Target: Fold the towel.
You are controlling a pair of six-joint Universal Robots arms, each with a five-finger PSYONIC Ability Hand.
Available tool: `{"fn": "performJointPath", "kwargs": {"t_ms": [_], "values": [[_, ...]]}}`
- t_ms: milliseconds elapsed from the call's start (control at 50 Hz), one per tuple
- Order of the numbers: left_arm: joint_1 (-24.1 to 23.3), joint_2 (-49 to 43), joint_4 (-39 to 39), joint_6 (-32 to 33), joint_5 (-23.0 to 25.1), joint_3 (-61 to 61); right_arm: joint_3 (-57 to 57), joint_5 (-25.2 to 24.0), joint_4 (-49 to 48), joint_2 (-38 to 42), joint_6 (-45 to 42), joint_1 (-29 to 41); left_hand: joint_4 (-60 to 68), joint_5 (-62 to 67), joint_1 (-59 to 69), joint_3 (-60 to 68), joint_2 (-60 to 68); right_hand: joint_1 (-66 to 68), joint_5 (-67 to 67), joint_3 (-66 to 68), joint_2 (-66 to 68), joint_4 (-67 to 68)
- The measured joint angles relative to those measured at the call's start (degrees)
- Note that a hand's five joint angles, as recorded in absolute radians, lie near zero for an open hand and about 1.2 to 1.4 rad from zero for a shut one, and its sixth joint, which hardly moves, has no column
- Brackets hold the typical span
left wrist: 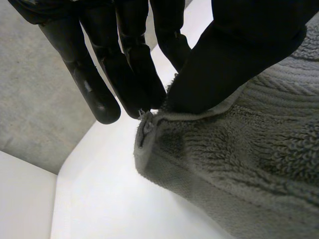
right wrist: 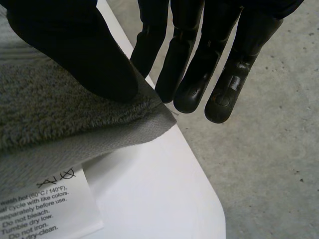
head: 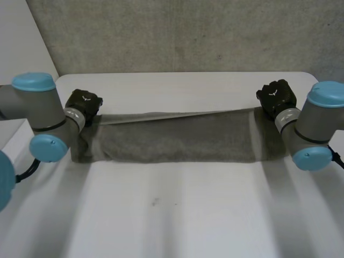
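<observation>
Grey towel [head: 177, 142] sits across the far half of the white surface [head: 177, 215] as a long band strung between the two arms. Its near edge lies on the surface and its far edge is raised a little.

Left robot hand [head: 83, 105] is on the towel's far-left corner. In its wrist view the thumb [left wrist: 234, 59] presses the hem against straight fingers [left wrist: 134, 74], so it's a pinch grip on the corner, not a wrap.

Right robot hand [head: 277, 97] has the far-right corner the same way, with the thumb [right wrist: 70, 50] on top of the pile and the fingers [right wrist: 194, 74] behind the hem. A care label [right wrist: 40, 204] hangs from the underside just beside that corner.

Why this hold, as I read it: pinching both end corners level and apart pulls the far edge straight, so it can travel as one line without sagging in the middle. Gripping at the tips keeps the palms clear of the cloth.

Next move is probably laying that edge down flat in place. The risk is one corner slipping out of a shallow pinch, which would skew the fold.
</observation>
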Motion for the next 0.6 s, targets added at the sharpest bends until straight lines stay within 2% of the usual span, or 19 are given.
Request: {"fn": "performJointPath", "kwargs": {"t_ms": [180, 200, 220, 240, 260, 280, 300, 320, 340, 360, 380, 460, 500, 560, 600], "values": [[-0.4, -10.5, 0.2, 0.2, -0.5, 13.1, -15.2, 1.6, -0.6, 12.0, -0.4, 0.8, -1.4, -0.6, -0.1, -1.3, -1.5, -0.1, 0.0, 0.1, 0.0, 0.0], [-0.5, -11.1, 0.4, 0.2, -0.4, 13.7, -16.4, 1.7, -0.4, 12.9, -0.4, 0.8, -2.0, -0.8, -0.4, -2.0, -2.1, -7.0, -7.0, -7.3, -7.3, -7.3], [-0.6, -11.4, 0.6, 0.2, -0.4, 14.0, -17.2, 1.7, -0.3, 13.5, -0.4, 0.8, -2.0, -0.8, -0.4, -2.0, -2.1, -7.0, -7.0, -7.3, -7.3, -7.3], [-0.8, -11.9, 1.0, 0.2, -0.3, 14.4, -18.2, 1.9, -0.1, 14.3, -0.4, 0.8, -2.0, -0.8, -0.4, -2.0, -2.1, -19.2, -20.8, -22.3, -23.7, -22.5], [-1.0, -12.1, 1.4, 0.2, -0.2, 14.5, -19.0, 2.2, 0.0, 14.9, -0.5, 0.9, -24.0, -23.4, -24.3, -23.8, -24.0, -26.8, -28.5, -30.2, -30.5, -30.4], [-1.2, -12.2, 1.6, 0.3, -0.2, 14.6, -19.4, 2.4, 0.1, 15.3, -0.5, 0.9, -29.1, -28.5, -30.2, -29.9, -30.1, -29.1, -30.8, -32.4, -32.8, -32.7], [-1.5, -12.2, 2.2, 0.3, -0.1, 14.4, -20.0, 2.9, 0.2, 15.6, -0.5, 1.0, -38.7, -37.9, -37.4, -38.6, -38.6, -35.8, -38.8, -40.5, -40.9, -40.8], [-1.7, -12.1, 2.6, 0.3, -0.1, 14.2, -20.2, 3.3, 0.3, 15.6, -0.4, 1.1, -41.3, -40.5, -40.9, -41.2, -41.3, -35.8, -38.8, -40.5, -40.9, -40.8], [-2.0, -11.9, 3.1, 0.4, 0.0, 13.8, -20.3, 3.7, 0.3, 15.6, -0.4, 1.1, -46.7, -44.9, -45.2, -46.4, -46.6, -43.1, -51.1, -53.1, -52.7, -53.5], [-2.4, -11.4, 3.8, 0.4, 0.0, 13.3, -20.4, 4.1, 0.4, 15.3, -0.3, 1.3, -46.7, -45.6, -45.8, -47.1, -47.2, -43.6, -52.5, -54.9, -54.1, -54.7], [-2.9, -10.5, 4.8, 0.4, 0.1, 12.3, -20.4, 4.8, 0.4, 14.7, -0.1, 1.5, -54.7, -53.3, -53.6, -54.6, -54.8, -43.7, -53.2, -55.7, -54.6, -54.9], [-3.5, -8.1, 6.5, 0.3, 0.0, 10.1, -18.9, 5.3, 0.5, 12.1, 1.3, 1.7, -58.6, -56.8, -57.3, -58.5, -58.6, -43.7, -53.2, -55.7, -54.6, -54.9], [-3.8, -3.5, 8.2, 0.0, -0.1, 6.2, -14.4, 5.0, 0.7, 6.2, 4.9, 1.7, -59.4, -57.1, -57.4, -59.4, -59.5, -43.7, -53.3, -55.7, -54.6, -54.9], [-3.9, -0.7, 8.9, -0.2, -0.2, 3.7, -11.4, 4.4, 1.2, 2.6, 6.9, 1.6, -59.6, -57.3, -58.1, -59.7, -59.8, -43.7, -53.3, -55.7, -54.6, -54.9], [-3.9, 5.5, 9.9, -1.1, -0.1, -2.7, -3.9, 2.1, 3.6, -4.8, 10.1, 1.4, -59.9, -57.4, -58.1, -59.9, -60.0, -43.7, -53.3, -55.7, -54.6, -54.9]]}}
